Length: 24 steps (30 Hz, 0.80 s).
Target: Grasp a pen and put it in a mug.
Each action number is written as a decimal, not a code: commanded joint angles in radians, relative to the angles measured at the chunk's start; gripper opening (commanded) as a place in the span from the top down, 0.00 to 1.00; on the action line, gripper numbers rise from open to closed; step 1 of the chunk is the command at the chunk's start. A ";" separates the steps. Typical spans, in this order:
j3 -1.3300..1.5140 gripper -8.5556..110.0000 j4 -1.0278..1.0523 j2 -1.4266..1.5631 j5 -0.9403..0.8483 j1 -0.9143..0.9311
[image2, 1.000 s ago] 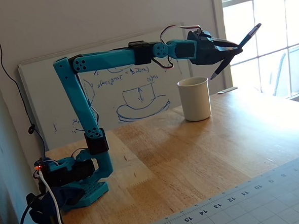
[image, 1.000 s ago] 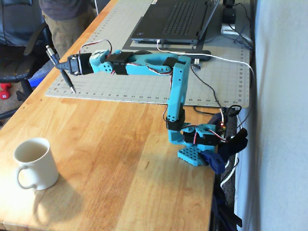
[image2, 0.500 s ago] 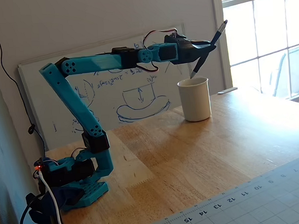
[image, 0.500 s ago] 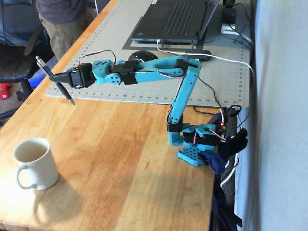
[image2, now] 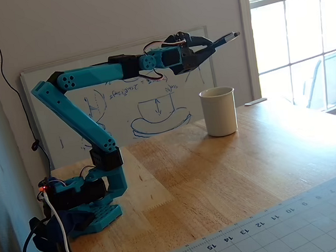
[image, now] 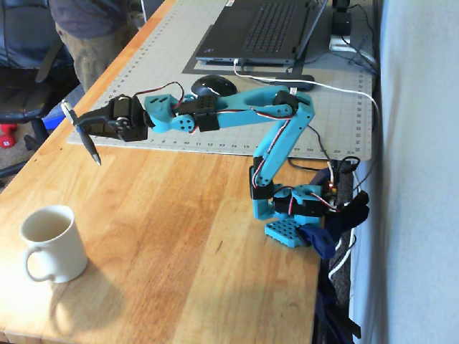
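My gripper is shut on the pen, a thin dark stick that slants down to the right in mid-air above the table's left edge. In the other fixed view the gripper hangs high, left of and above the mug, and the pen pokes out nearly level to the right. The cream-white mug stands upright near the front left corner, handle toward the front, well apart from the pen tip.
A grey cutting mat at the back holds a laptop and a black mouse. A person stands past the left edge. The arm's base sits at the right edge. A whiteboard leans on the wall.
The arm has folded back and raised the gripper, carrying the pen back toward the arm's base. The pen has swung from steep to nearly level in the side view.
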 commanded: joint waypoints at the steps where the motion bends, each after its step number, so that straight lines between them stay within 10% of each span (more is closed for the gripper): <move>1: -0.002 0.90 -0.038 0.091 0.337 -0.029; 12: 0.009 0.90 -0.034 0.089 1.092 -0.238; 24: 0.018 0.90 -0.035 -0.069 1.180 -0.298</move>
